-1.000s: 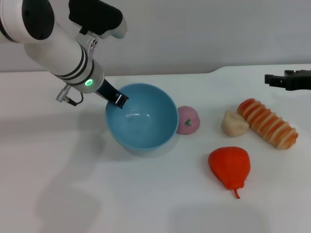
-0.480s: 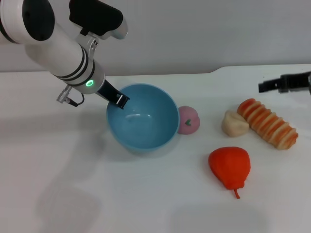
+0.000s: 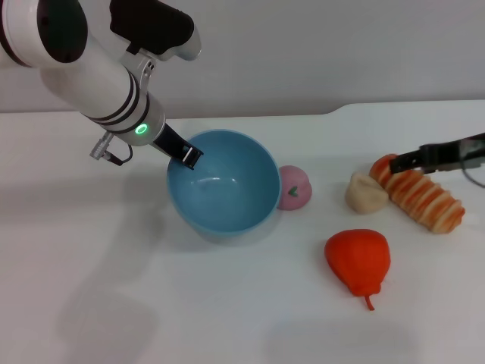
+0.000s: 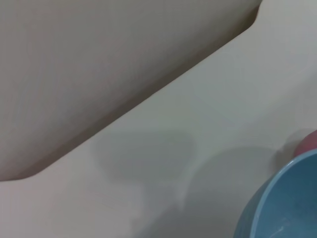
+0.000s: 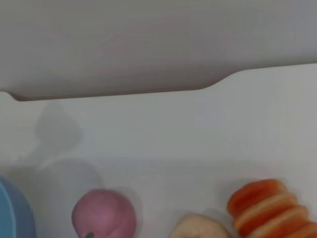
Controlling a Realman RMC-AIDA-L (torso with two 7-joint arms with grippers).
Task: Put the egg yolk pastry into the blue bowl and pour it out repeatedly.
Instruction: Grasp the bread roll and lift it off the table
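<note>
At 3 o'clock, the right pincer (image 3: 402, 161) has advanced over the roll (image 3: 418, 192), grip state indiscernible; pastry (image 3: 366, 192) on tabletop (image 3: 227, 303). Left pincer (image 3: 187, 156) stays clamped on bowl (image 3: 223, 186) rim.

The blue bowl (image 4: 282, 203) sits on the white table (image 4: 163, 148), a pink ball (image 4: 308, 143) just beyond it.

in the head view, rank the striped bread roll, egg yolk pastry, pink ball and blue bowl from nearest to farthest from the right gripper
1. Striped bread roll: directly under the right gripper, at the table's right.
2. Egg yolk pastry: beside the roll's left end.
3. Pink ball: mid-table, against the bowl's right side.
4. Blue bowl: farthest, left of centre, held by the left gripper.
</note>
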